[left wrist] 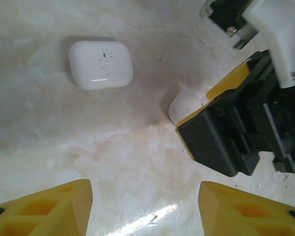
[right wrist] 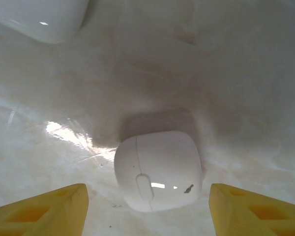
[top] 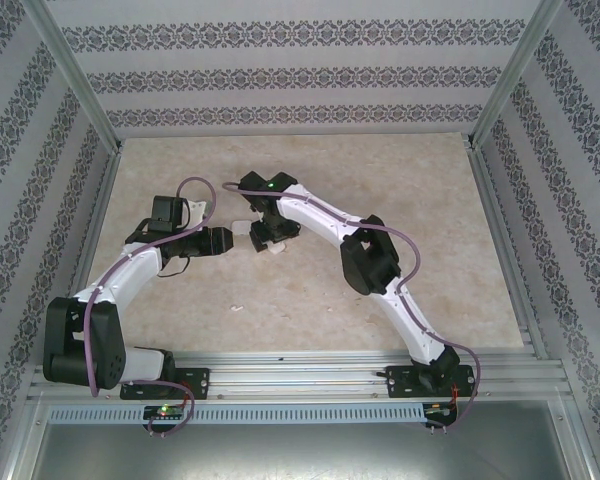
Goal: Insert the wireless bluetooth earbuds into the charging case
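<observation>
1. Yellow fingertips (left wrist: 44,209) of left gripper (left wrist: 145,209) sit nearest the lens. They are spread apart with bare table (left wrist: 137,162) between them, nothing held.
2. Right gripper (right wrist: 147,211): fingers apart. Charging case (right wrist: 160,169) lies between and just beyond the tips, with gaps on both sides, so it is not clamped.
3. Second case (left wrist: 101,64) lies flat, near the first but apart. Both lids look shut.
4. One earbud (top: 235,308) lies on the table on the near side of the grippers, well apart from both cases.
5. Risks, as I judge them:
   - No bud can seat while the lid is shut.
   - A squeeze on the glossy rounded shell may squirt it sideways.
   - The arms work tip to tip, so a reach by either may knock the other or shove a case.
   - The tiny bud is easily pinched off-centre and flicked away.
6. Heading: charging case lies flat, button face up, lid end toward one fingertip. Its long axis runs across the gap, though it is close to square. The earbud is too small to tell its heading.
</observation>
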Robot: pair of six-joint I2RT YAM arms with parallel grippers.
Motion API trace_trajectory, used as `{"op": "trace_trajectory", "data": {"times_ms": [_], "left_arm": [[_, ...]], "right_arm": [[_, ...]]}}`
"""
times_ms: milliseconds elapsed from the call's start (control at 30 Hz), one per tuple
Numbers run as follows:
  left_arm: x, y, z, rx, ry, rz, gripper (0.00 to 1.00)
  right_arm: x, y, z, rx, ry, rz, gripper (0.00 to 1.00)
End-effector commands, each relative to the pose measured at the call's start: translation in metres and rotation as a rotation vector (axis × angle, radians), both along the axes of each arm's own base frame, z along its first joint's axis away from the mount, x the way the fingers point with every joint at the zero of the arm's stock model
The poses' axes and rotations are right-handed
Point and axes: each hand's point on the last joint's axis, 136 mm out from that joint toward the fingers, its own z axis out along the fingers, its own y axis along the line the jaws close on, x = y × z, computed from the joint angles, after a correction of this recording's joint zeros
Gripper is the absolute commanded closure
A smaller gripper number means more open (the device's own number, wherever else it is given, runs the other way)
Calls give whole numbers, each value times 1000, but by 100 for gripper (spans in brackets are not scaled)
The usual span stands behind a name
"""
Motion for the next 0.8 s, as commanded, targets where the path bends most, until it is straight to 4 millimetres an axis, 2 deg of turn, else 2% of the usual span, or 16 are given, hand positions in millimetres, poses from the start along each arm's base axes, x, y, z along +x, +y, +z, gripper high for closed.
{"op": "trace_trajectory", "data": {"times_ms": [0, 233, 467, 667, 767], "left_arm": [[-2, 1, 1, -19, 15, 3, 42], [-6, 3, -1, -4, 24, 6, 42], [-2, -2, 16, -74, -11, 41, 46], [0, -13, 19, -102, -65, 23, 49], [1, -20, 23, -105, -92, -5, 49]], "right_arm": [[2, -11, -7, -44, 22, -1, 34], [-3, -12, -21, -32, 67, -20, 42], [-14, -8, -31, 24, 136, -71, 62], [-24, -13, -18, 89, 148, -150, 65], [-25, -17, -9, 205, 174, -250, 65]]}}
